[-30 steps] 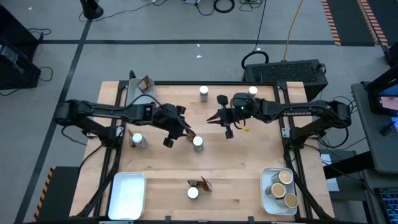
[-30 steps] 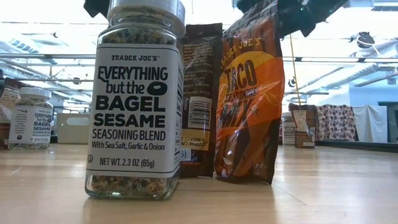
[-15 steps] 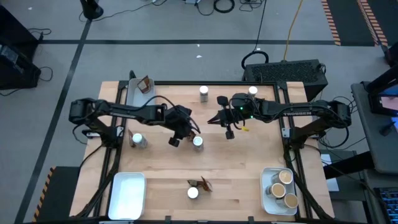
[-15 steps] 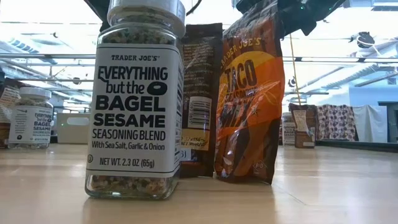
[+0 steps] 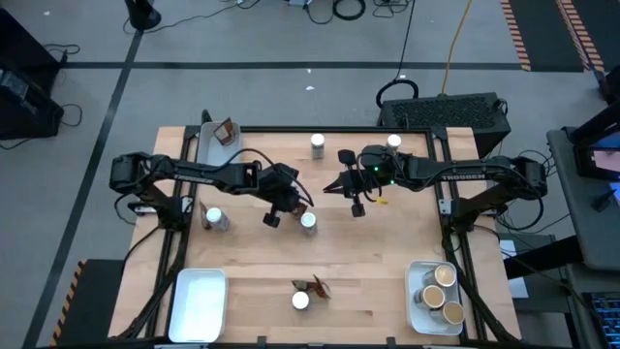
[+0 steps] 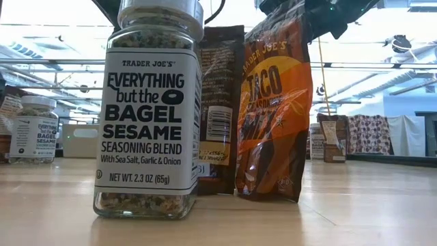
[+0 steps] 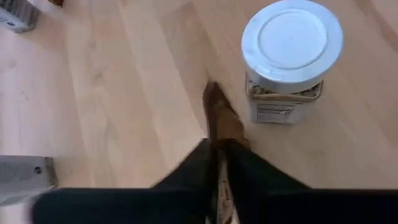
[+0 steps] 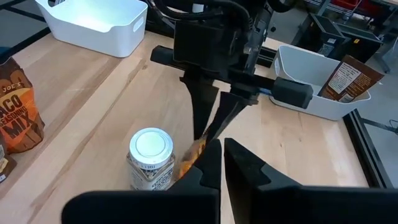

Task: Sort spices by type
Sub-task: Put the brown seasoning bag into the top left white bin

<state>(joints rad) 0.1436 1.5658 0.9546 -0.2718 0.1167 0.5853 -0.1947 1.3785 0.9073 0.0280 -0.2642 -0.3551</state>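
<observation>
A brown sachet (image 7: 222, 121) sits pinched edge-on in my left gripper (image 7: 219, 163), mid-table (image 5: 387, 281), just beside a white-lidded jar (image 7: 289, 53). I should lift it straight up, clear of the jar, holding firm. My right gripper (image 5: 355, 206), shut on nothing, waits nearby on the right.

jar (image 7: 285, 62): white lid | sachet (image 6: 273, 109): brown, orange | trays (image 5: 199, 304): white | table (image 5: 378, 262): pale wood
</observation>
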